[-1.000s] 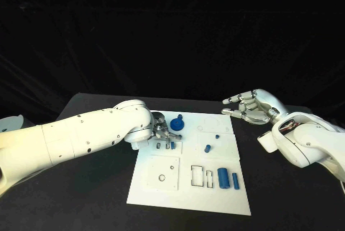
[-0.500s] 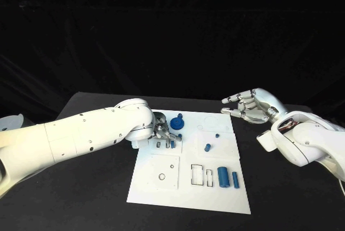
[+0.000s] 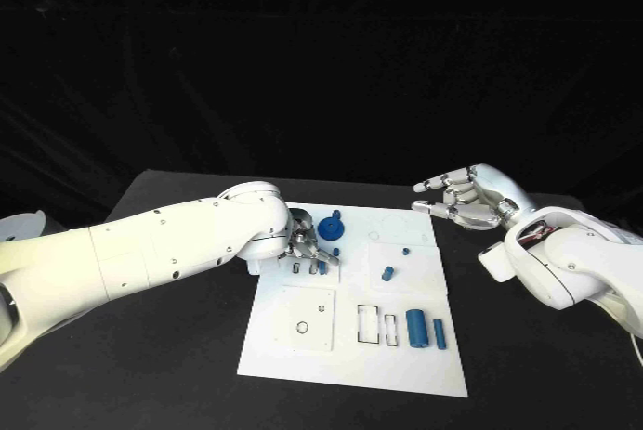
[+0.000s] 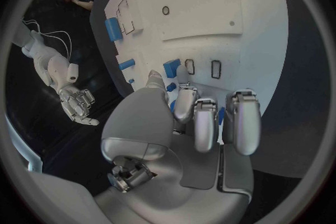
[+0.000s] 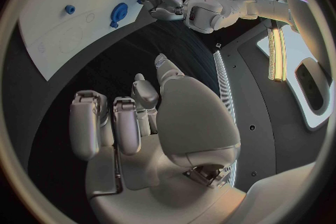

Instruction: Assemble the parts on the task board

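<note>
Already over the white plastic task board point(image 3: 351, 356), the left hand point(image 3: 303, 249) reached its fingers down to a small blue part point(image 4: 172, 105) at the board's far-left corner; the right hand point(image 3: 463, 202) waited empty, fingers loosely curled, off the board's far-right corner.

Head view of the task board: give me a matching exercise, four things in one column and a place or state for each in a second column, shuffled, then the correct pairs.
Things:
1. left hand
2. right hand
3. round blue disc
4. two blue cylinders

Places or states:
A. lying side by side near the front right of the task board
B. held above the black table, off the board's far right corner, holding nothing
C. fingers down on the board's far left part, at a small blue part
D. on the board's far part, just beyond the left hand's fingers

Pairs: 1-C, 2-B, 3-D, 4-A
</note>
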`<action>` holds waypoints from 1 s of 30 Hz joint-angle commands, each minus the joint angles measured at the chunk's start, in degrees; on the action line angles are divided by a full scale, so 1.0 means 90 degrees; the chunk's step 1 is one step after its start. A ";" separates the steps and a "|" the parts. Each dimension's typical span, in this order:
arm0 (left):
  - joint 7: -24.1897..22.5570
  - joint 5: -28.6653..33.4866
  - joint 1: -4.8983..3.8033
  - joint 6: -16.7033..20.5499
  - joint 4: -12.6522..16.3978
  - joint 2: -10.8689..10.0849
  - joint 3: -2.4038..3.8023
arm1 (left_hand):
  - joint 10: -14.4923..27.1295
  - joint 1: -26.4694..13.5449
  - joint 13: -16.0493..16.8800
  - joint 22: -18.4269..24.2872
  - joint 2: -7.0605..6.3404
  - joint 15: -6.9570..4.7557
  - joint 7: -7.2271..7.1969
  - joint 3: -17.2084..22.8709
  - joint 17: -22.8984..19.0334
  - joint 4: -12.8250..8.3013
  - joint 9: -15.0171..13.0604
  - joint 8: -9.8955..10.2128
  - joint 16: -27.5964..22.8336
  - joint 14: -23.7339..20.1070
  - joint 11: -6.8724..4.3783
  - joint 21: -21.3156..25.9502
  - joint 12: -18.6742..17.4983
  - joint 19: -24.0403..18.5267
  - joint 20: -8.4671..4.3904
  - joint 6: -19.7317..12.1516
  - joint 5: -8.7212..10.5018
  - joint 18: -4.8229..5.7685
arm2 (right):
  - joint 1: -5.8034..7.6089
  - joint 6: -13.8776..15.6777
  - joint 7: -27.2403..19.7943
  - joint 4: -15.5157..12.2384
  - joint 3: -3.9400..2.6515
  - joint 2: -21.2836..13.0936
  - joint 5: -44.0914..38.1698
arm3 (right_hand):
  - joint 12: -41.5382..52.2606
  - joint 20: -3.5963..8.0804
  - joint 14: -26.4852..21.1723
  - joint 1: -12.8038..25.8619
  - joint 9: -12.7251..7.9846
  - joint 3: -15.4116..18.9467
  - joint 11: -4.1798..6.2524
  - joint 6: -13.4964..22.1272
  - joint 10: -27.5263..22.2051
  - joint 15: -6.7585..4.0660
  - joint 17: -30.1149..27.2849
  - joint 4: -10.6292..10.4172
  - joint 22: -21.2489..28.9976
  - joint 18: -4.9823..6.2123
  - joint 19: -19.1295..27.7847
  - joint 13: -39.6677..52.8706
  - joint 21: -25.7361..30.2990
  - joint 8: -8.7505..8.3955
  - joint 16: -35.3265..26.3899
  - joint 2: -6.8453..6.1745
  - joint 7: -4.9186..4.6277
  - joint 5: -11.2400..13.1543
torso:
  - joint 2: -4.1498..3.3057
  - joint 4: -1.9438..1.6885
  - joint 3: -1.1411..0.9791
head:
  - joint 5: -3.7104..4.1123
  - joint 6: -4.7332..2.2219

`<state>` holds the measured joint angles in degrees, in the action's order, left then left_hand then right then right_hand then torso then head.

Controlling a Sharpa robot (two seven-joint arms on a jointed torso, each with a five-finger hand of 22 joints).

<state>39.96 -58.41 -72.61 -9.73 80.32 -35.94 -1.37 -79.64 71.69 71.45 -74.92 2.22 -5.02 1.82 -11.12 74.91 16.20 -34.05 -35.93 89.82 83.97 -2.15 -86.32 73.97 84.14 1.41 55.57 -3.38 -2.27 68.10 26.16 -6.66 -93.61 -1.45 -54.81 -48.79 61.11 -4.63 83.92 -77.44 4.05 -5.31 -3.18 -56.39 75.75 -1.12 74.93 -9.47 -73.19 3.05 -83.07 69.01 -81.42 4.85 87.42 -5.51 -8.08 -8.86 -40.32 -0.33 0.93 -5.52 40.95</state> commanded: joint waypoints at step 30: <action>0.0165 0.0230 -0.0006 0.0194 0.0053 0.0000 -0.0008 | -0.0010 0.0951 -0.0034 -0.0993 -0.1027 -0.0003 0.0049 0.4657 0.1676 -0.0070 -0.0386 0.0109 0.0020 0.0670 0.0022 -0.0001 -0.0132 0.0342 -0.0091 -0.0337 -0.0505 0.0082 | -0.0066 -0.0194 0.0022 -0.0072 0.0003 0.0046 -0.0178 | -0.0005 0.0005 0.0561 -0.0026 -0.0007 0.0099 0.0023 -0.0043 0.0005 -0.0024 0.1237 0.0039 0.0041 0.0064 0.0046 -0.0038 0.0066 0.0027 -0.0053 0.0032 0.0006 -0.0285 | -0.0003 0.0002 -0.0001 | -0.0025 0.0092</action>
<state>39.96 -57.56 -72.65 -9.27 80.53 -35.89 -1.47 -79.53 81.25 60.32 -74.91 -6.41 -5.43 2.35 25.07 74.92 20.44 -37.40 -34.83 89.82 84.16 -2.03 -86.31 72.49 83.93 0.78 52.20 -8.09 -2.26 67.57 25.58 -6.51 -94.25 -1.43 -54.47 -49.58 61.11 -4.63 83.92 -77.44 4.05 -4.67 -3.18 -56.39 75.75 -1.12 74.91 -9.17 -72.89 3.05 -83.08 68.75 -81.21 4.85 87.11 -5.51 -8.08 -11.21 -40.34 -0.32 0.93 -5.71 41.75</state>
